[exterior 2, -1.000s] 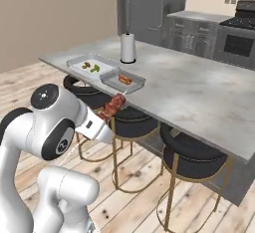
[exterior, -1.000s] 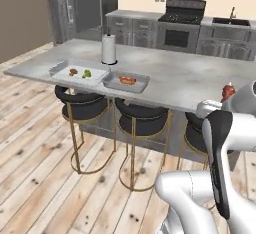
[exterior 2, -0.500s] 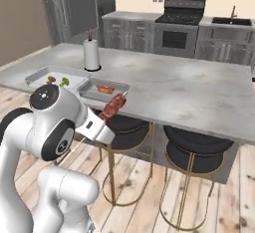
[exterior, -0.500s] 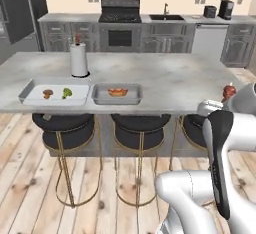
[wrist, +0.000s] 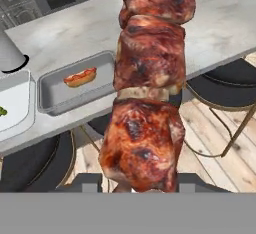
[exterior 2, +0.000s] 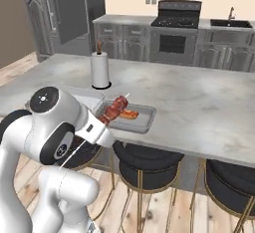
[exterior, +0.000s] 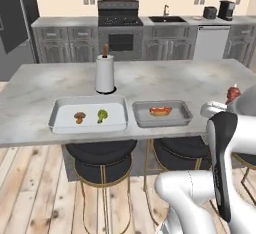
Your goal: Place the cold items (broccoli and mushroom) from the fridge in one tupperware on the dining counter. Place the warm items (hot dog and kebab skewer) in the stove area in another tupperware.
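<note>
Progress is judged as three items out of four placed. On the counter (exterior: 45,90), two containers are set side by side in front of the paper towel roll (exterior: 105,73). In the white container (exterior: 59,119), the mushroom (exterior: 79,116) and the broccoli (exterior: 102,115) are seen lying near each other; the cold half of the task is therefore taken as complete. In the grey container (exterior: 186,114), just beside the white one, the hot dog (exterior: 160,110) is seen lying alone.

The kebab skewer (wrist: 147,85) is not yet placed. It is held at a slant in the gripper (wrist: 134,188), with the jaws closed near its middle; the exact contact is hidden by the meat in the hand view. In the right base view the kebab skewer (exterior 2: 114,109) is seen raised above the near edge of the counter, in line with the grey container (exterior 2: 145,122) but not over its floor as far as can be told. In the left base view only its top (exterior: 233,94) is visible behind the arm.

One step is judged to remain: the kebab skewer is to be carried over the grey container, lowered beside the hot dog and released. A tilt toward horizontal is likely to be needed so that the skewer lies flat within the walls.
</note>
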